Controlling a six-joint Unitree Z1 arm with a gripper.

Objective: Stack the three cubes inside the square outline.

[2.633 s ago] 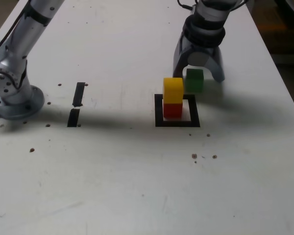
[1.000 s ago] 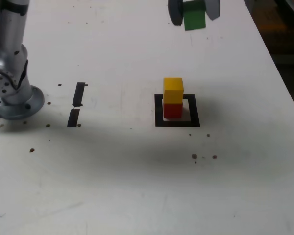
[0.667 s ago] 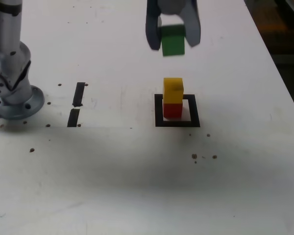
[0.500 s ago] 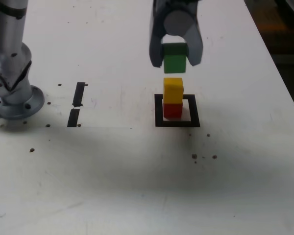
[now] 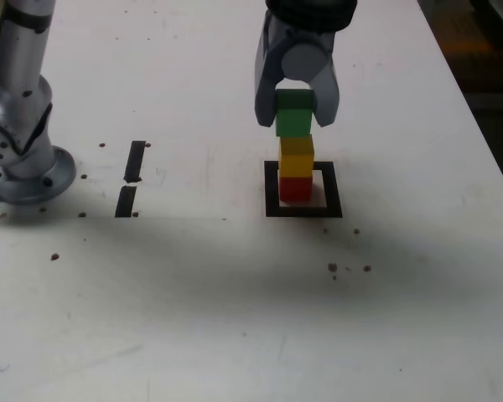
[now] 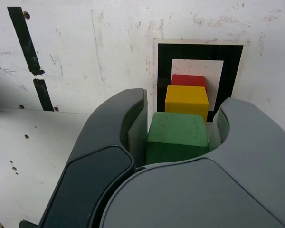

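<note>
With the gripper (image 5: 296, 113) clamped on the green cube's (image 5: 294, 122) side faces upper-centre, I'd judge it light, rigid, slip-prone.

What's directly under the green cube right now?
The yellow cube sits under the green cube, with the red cube below it inside the square outline. The end effector grips the green cube; whether it touches the yellow one isn't visible.

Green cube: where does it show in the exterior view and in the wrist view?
Exterior view: the green cube sits upper centre, between the claw jaws, just above the yellow cube.
Wrist view: the green cube is central, clamped between the jaws.
Shared landmark: the square outline.
</note>
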